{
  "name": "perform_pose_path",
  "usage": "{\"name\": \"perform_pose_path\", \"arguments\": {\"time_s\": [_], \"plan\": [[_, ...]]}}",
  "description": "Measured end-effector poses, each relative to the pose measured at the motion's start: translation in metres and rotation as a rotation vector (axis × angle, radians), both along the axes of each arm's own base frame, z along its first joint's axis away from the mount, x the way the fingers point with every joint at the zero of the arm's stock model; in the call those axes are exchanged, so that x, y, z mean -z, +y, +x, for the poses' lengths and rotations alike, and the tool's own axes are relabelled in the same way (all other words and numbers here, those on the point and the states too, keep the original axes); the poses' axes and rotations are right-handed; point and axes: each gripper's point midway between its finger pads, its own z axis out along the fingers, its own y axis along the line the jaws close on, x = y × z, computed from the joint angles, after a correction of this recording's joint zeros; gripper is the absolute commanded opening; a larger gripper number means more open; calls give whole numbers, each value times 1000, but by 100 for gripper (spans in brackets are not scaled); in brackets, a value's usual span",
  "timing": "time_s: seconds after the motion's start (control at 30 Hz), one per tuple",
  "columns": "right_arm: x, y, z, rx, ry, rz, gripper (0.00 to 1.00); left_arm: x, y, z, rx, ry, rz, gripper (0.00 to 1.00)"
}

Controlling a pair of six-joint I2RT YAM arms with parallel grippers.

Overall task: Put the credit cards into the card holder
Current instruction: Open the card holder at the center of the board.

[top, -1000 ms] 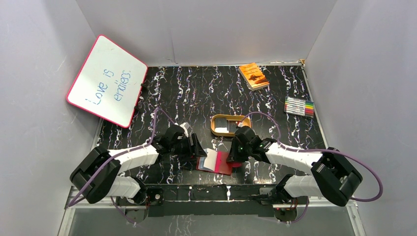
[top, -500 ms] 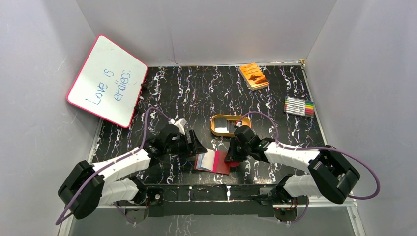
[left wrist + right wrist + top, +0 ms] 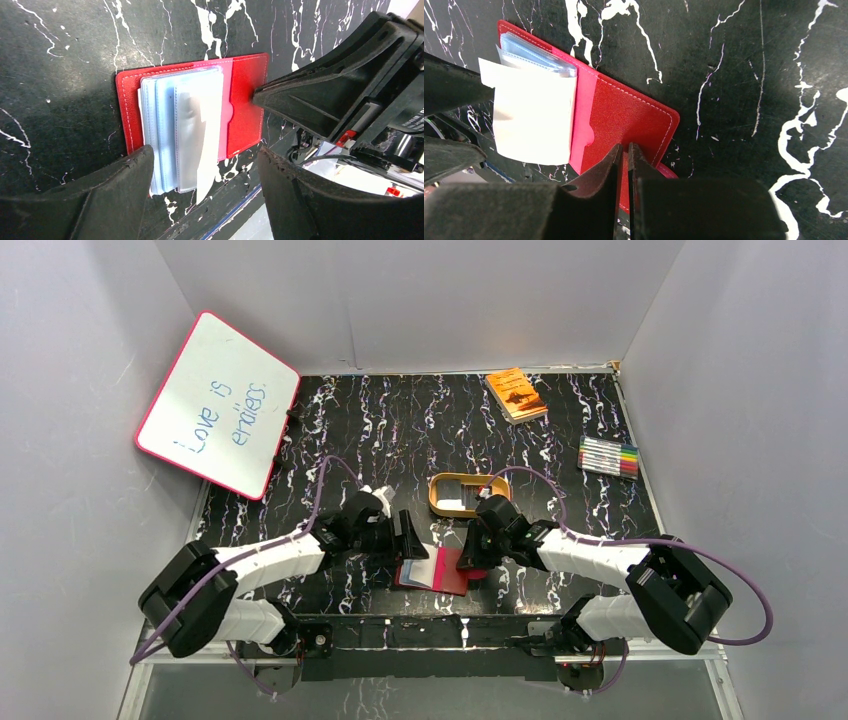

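Note:
The red card holder (image 3: 452, 577) lies open near the table's front edge. It also shows in the left wrist view (image 3: 247, 107) and the right wrist view (image 3: 624, 117). Clear plastic sleeves (image 3: 165, 135) fan over its left half. A raised sleeve catches the light, looking whitish, and sticks out past the holder's near edge (image 3: 207, 170). My left gripper (image 3: 410, 540) is open, its jaws straddling the sleeves. My right gripper (image 3: 470, 565) is shut, its tips pressing on the holder's right flap (image 3: 623, 150). A grey flat thing (image 3: 462, 489) lies in the gold tray.
The gold oval tray (image 3: 437, 495) sits just behind the grippers. A whiteboard (image 3: 218, 405) leans at the back left. An orange book (image 3: 516, 394) and a pack of markers (image 3: 608, 456) lie at the back right. The table's front edge runs just below the holder.
My left gripper has moved right, closer over the holder's sleeves, after shifting slightly back. My right gripper edged left onto the flap and has since held still.

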Motion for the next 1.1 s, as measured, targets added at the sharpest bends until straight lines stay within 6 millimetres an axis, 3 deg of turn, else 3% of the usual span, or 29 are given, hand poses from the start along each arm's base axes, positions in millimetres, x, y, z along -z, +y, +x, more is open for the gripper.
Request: {"name": "perform_pose_path", "arguments": {"time_s": [0.6, 1.1], "plan": [[0, 0, 0, -3, -1, 0, 18, 10, -13, -4, 45, 12, -14, 72], [0, 0, 0, -3, 4, 3, 18, 7, -24, -5, 74, 21, -72, 47]]}}
